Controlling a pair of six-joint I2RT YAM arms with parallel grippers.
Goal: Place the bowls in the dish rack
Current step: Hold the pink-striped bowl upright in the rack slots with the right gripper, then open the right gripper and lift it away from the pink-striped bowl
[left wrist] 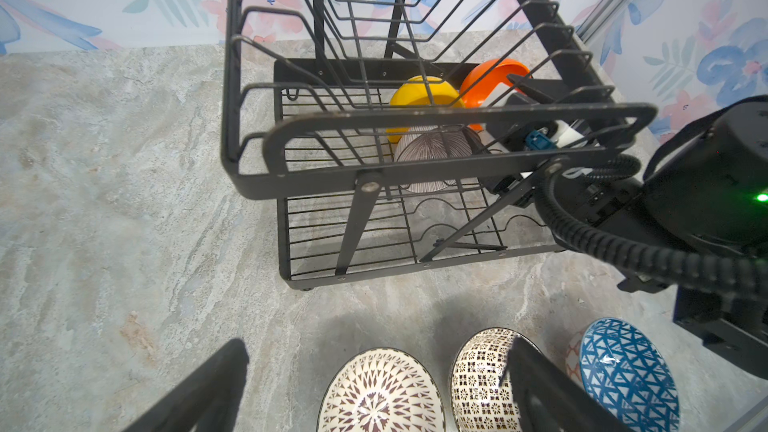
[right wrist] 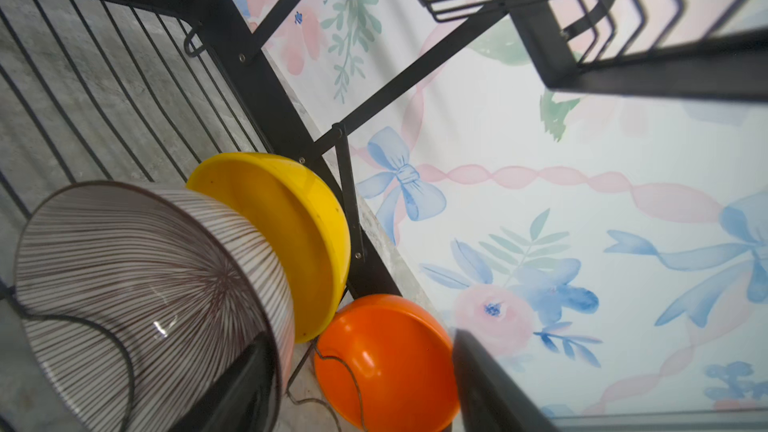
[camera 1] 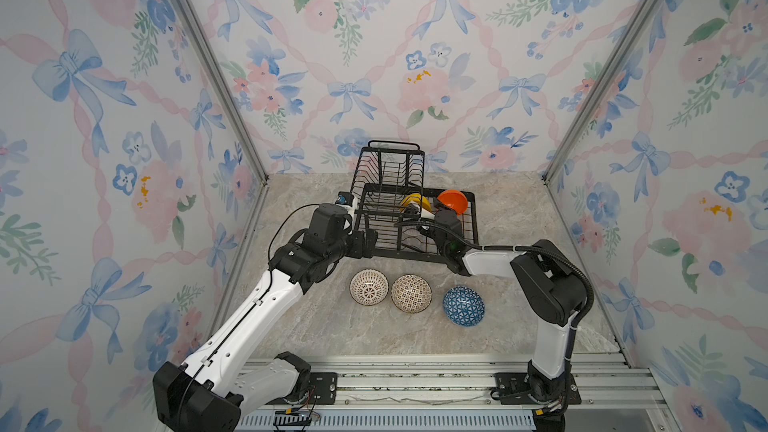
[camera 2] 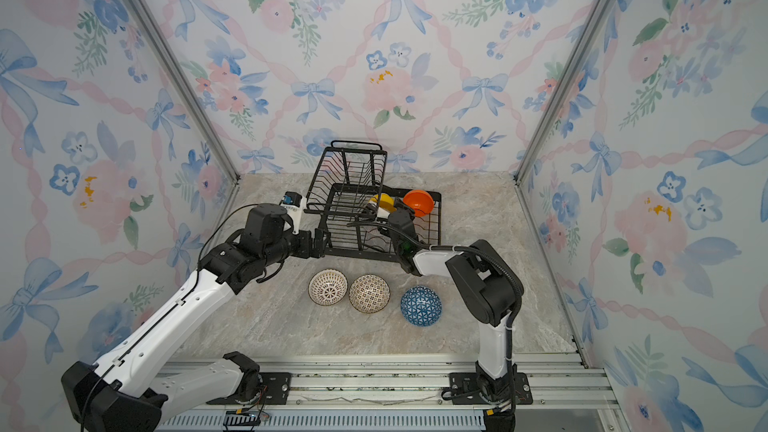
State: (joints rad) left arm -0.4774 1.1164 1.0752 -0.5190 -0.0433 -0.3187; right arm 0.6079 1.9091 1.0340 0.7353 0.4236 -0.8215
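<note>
The black wire dish rack [camera 1: 415, 256] stands at the back of the table. In its lower tray a yellow bowl [right wrist: 282, 234], an orange bowl [right wrist: 386, 359] and a pink-striped pale bowl [right wrist: 145, 284] stand on edge. My right gripper [right wrist: 359, 338] is inside the tray, open. One finger lies against the striped bowl's rim; the other is clear, beside the orange bowl. Three bowls sit on the table in front: lattice [camera 1: 369, 287], mosaic [camera 1: 411, 293] and blue with white triangles [camera 1: 464, 306]. My left gripper [left wrist: 378, 344] hangs open and empty by the rack's front left corner, above the lattice bowl [left wrist: 380, 392].
The rack's raised upper basket [camera 1: 392, 168] overhangs the left part of the lower tray. My right arm's black cable [left wrist: 602, 243] loops past the rack's front right corner. Papered walls close in the marble table [camera 1: 332, 334] on three sides.
</note>
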